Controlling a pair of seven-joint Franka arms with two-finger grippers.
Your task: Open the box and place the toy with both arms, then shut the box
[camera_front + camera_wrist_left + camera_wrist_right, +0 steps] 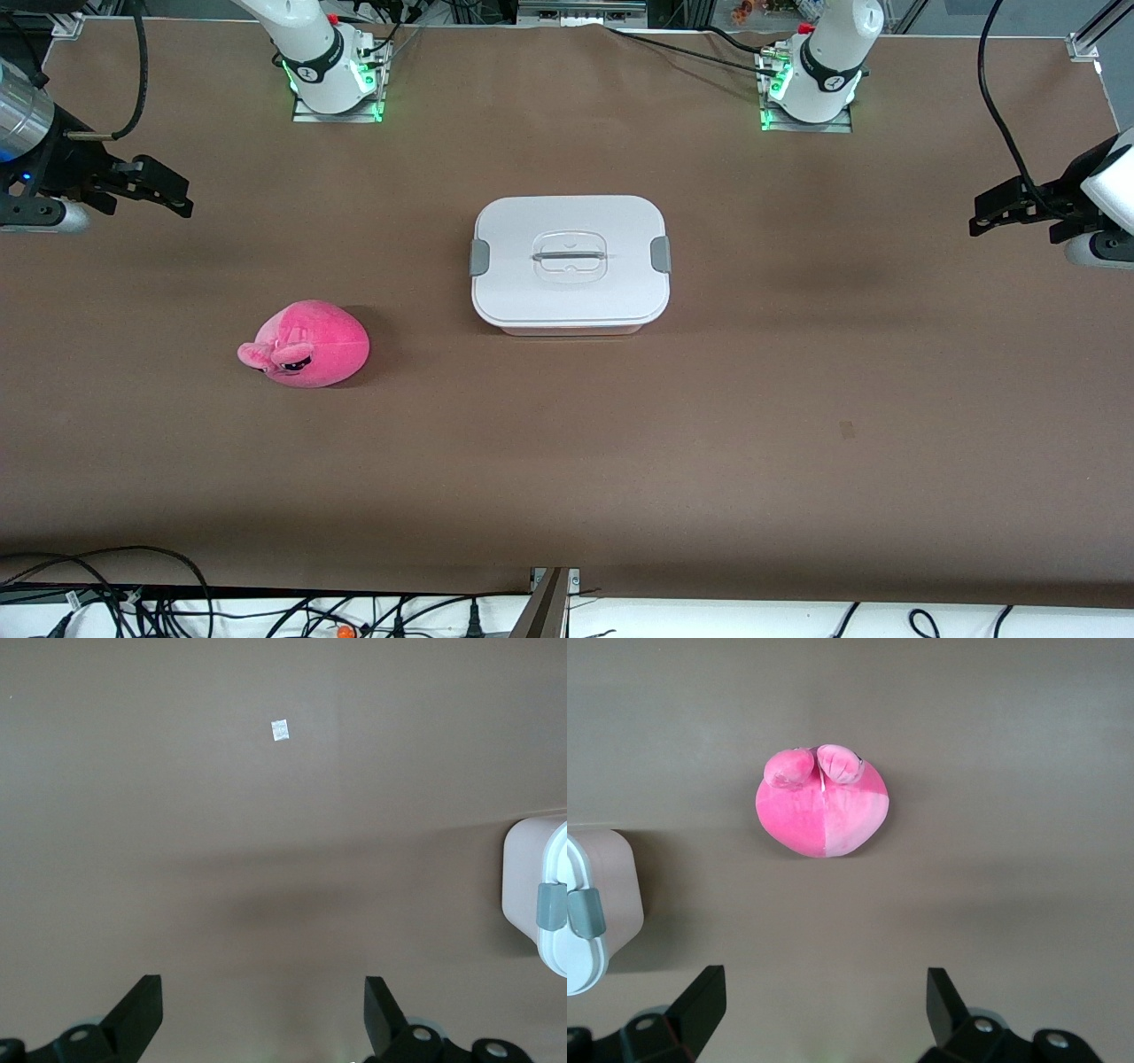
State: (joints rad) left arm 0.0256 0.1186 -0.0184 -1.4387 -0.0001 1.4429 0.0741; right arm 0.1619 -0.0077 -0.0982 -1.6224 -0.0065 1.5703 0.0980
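- Front view: the box [570, 264] sits mid-table, white lid [567, 226] seated flat, both grey clips [479, 257] down at the short ends, clear recessed handle [570, 257] in the lid's centre. Nothing opened yet.
- Front view: the toy [306, 344] lies on the brown table [797, 425], nearer the camera than the box and toward the right arm's end, well apart from the box.
- Front view: right gripper [168, 190] hangs above the table edge at its own end, jaws apart, empty. Left gripper [997, 208] mirrors it at the opposite end, jaws apart, empty. Both arms wait.
- Left wrist view: left gripper [263, 1014] with fingers spread wide over bare table. One corner of the box [524, 881] shows, pink wall under white lid, one grey clip [551, 905] visible. A small white tag [280, 729] lies on the table.
- Right wrist view: right gripper [824, 1005] spread wide, empty. The toy [824, 811] lies ahead of it, ears up; the box corner [607, 881] and a clip [585, 912] show at the edge.
- Handling, judged: the toy looks light, soft and squashy; a pinch across the round body should hold, and it will deform rather than slip. Ears are a poor hold.
- Handling, judged: the box looks like stiff, smooth, light plastic, likely to slide on the table. Clips want prying at each end, one per arm; then lift the lid by its centre handle.
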